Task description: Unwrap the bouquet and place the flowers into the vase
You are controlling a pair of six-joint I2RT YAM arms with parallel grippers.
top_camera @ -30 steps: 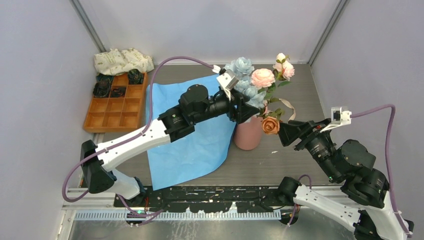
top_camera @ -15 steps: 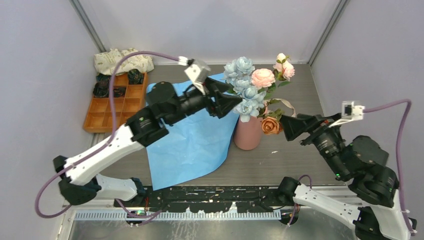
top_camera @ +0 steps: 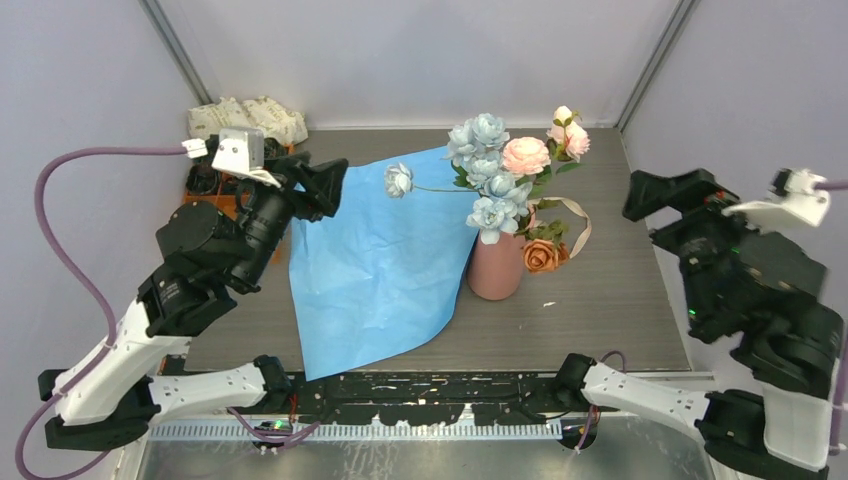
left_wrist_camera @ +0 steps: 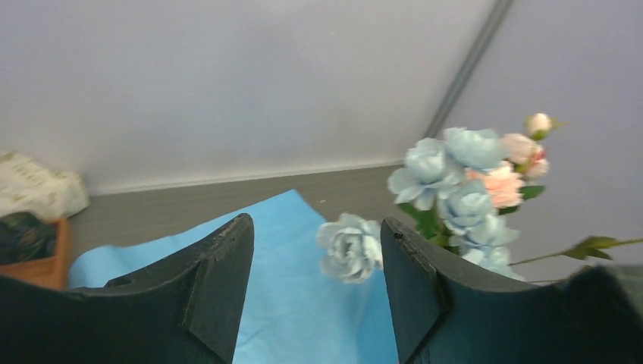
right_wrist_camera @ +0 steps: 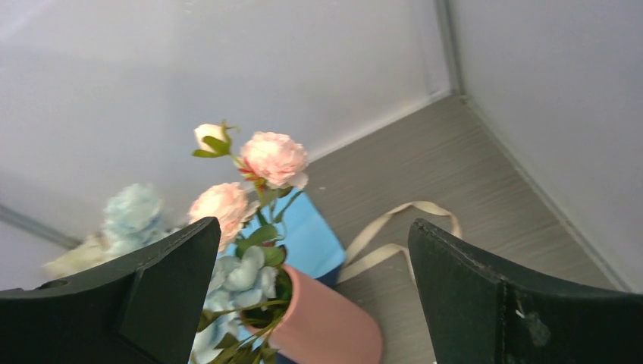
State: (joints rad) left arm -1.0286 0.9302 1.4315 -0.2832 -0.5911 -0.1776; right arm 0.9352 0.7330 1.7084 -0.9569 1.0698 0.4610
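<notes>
From the near edge, the left gripper hangs at the vase's ten o'clock and the right gripper at three, both jaws released and empty. The flowers stand in the vase. Blue paper lies spread at nine, and the grey table runs to pale walls.

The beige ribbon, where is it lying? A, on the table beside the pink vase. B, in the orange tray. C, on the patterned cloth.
A: the beige ribbon loops on the gray table right beside the salmon-pink vase.
</notes>
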